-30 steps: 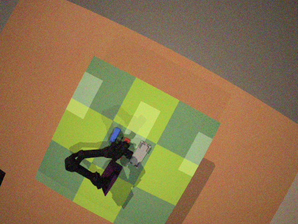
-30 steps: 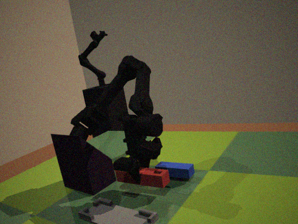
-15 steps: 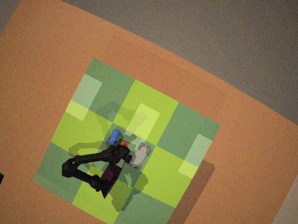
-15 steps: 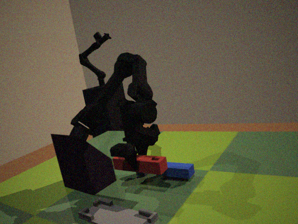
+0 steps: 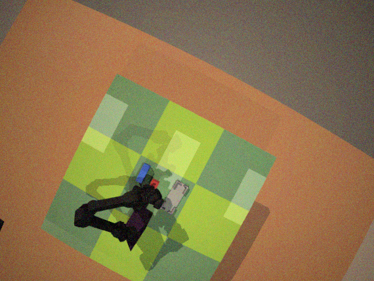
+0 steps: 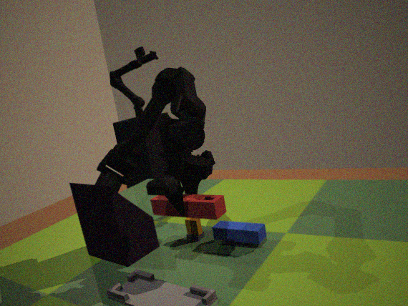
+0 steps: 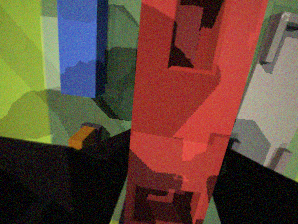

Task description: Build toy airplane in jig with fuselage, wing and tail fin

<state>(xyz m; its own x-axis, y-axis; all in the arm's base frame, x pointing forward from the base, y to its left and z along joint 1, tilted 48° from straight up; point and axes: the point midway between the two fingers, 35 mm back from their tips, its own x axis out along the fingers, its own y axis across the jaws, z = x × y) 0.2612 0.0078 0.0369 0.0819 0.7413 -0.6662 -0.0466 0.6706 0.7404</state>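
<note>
My gripper (image 6: 185, 204) (image 7: 169, 139) is shut on the red fuselage (image 5: 154, 183) (image 6: 207, 207) (image 7: 165, 105), across its middle. The fuselage is held roughly level above the mat, with its sockets facing up. The blue wing (image 5: 143, 172) (image 6: 239, 233) (image 7: 79, 50) lies on the mat beside it. The small orange tail fin (image 6: 193, 226) (image 7: 82, 137) is on the mat below and behind the fuselage; the arm hides it in the top view. The grey cradle (image 5: 176, 195) (image 6: 161, 294) (image 7: 272, 87) is empty, on the fuselage's other side from the wing.
A dark purple block (image 5: 140, 220) (image 6: 119, 229) stands near the arm's base, beside the cradle. In the exterior view another dark jointed shape (image 6: 123, 86) stands far behind the arm. The checkered green mat (image 5: 210, 216) lies under everything, with shadows across it.
</note>
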